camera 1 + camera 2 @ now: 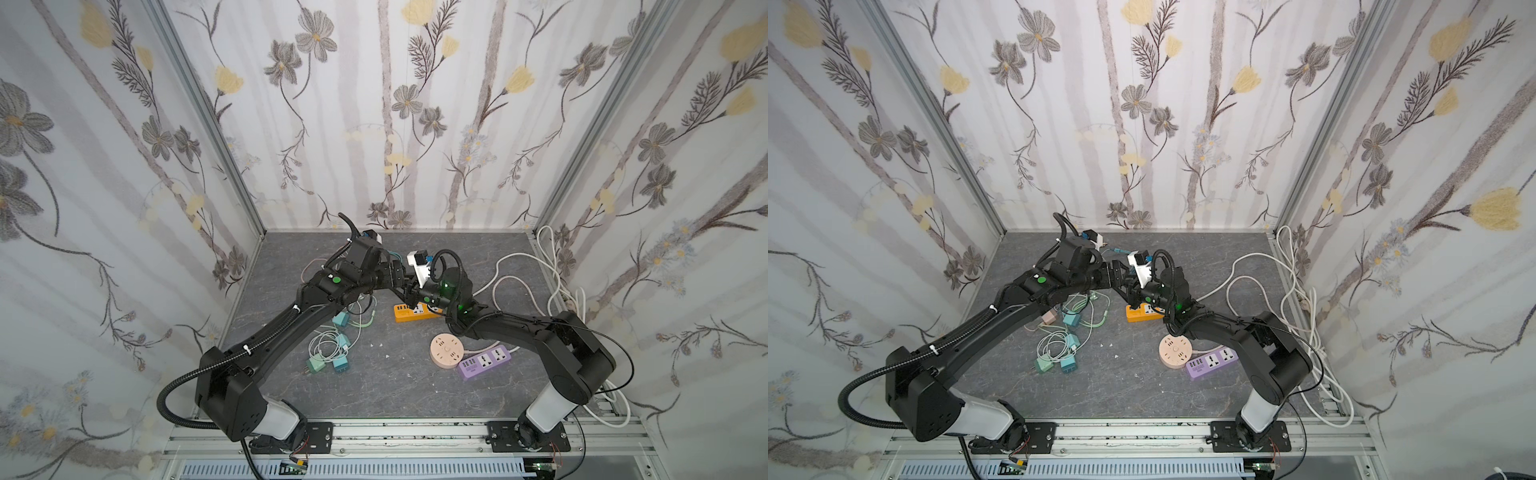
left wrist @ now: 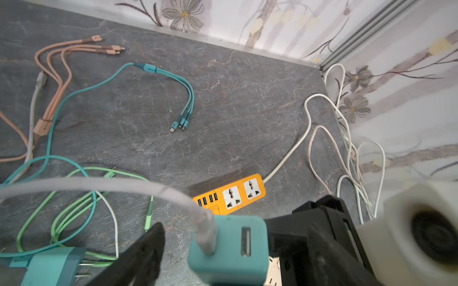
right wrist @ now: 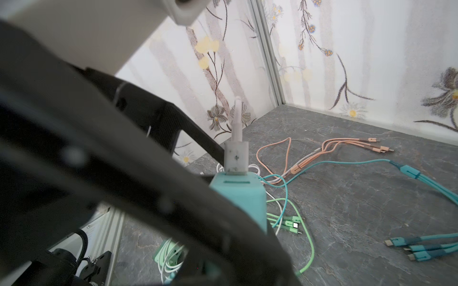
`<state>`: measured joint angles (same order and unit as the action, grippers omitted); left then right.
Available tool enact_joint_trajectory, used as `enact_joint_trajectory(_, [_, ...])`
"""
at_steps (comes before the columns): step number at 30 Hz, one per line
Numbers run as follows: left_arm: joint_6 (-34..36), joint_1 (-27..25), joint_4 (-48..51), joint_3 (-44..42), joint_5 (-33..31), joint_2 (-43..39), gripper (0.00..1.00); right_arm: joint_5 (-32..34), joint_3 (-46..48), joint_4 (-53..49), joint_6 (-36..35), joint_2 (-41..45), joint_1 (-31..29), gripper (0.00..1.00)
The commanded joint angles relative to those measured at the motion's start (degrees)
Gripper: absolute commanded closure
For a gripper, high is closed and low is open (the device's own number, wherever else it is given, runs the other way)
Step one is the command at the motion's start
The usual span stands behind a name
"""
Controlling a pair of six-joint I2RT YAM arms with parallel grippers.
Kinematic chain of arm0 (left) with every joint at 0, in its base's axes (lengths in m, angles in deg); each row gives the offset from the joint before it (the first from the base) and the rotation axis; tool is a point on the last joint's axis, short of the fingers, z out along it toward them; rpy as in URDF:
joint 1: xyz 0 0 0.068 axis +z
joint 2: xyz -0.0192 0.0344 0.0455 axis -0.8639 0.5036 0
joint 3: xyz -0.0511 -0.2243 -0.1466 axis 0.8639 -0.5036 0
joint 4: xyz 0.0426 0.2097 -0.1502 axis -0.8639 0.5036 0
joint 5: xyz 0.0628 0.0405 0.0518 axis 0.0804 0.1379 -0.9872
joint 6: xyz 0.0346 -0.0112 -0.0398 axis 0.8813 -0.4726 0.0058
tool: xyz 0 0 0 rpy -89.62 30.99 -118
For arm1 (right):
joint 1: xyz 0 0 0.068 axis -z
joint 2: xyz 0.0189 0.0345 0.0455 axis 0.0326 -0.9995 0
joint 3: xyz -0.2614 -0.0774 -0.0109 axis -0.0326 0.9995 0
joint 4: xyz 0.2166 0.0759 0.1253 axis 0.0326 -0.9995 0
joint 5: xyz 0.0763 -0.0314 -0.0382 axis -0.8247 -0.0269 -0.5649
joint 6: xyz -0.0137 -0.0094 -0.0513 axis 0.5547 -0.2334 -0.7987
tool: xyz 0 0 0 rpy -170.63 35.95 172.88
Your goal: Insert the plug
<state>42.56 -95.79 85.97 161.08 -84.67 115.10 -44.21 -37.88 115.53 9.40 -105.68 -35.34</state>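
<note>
- While the teal plug (image 2: 228, 250) hangs near the orange power strip (image 2: 230, 194), your right gripper (image 1: 417, 296) clamps it.
- Your left gripper (image 2: 229, 230) has its jaws apart beside it.
- Bare table (image 2: 235, 111) lies beyond the strip; white cords (image 2: 347, 138) crowd its right edge.

Robot lab cell: wallpapered panels (image 1: 374, 104), aluminium framing (image 1: 208, 112).

On the grey table (image 1: 374, 386), right of middle: a round pink socket (image 1: 447, 350) just beside a purple strip (image 1: 488, 360). Left: teal chargers (image 1: 341, 321) amid tangled green cable (image 2: 74, 210). Farther back: three-headed pink cable (image 2: 62, 54), three-headed teal cable (image 2: 158, 70). By the right wall (image 1: 665, 208): looped white cords (image 2: 350, 148).
</note>
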Motion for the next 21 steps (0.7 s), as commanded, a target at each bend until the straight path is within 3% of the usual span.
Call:
enact_joint_trajectory(1, [14.1,1.09,6.06,0.97,4.2,-3.49,0.0,-5.29,-1.63,-9.81,-9.68,2.22,1.36,1.0])
enact_joint_trajectory(12, [49.35,2.98,21.63,8.29,9.28,-2.35,0.0,-12.57,-10.44,-35.84,-28.92,8.53,1.88,1.0])
enact_joint_trajectory(17, [55.34,6.31,26.96,13.24,10.84,-2.26,0.0,-12.45,-11.23,-40.83,-32.48,10.25,1.92,1.0])
enact_joint_trajectory(21, [57.42,10.79,29.24,13.31,18.48,-3.89,0.0,-13.45,-11.96,-42.64,-33.09,10.48,1.8,1.0])
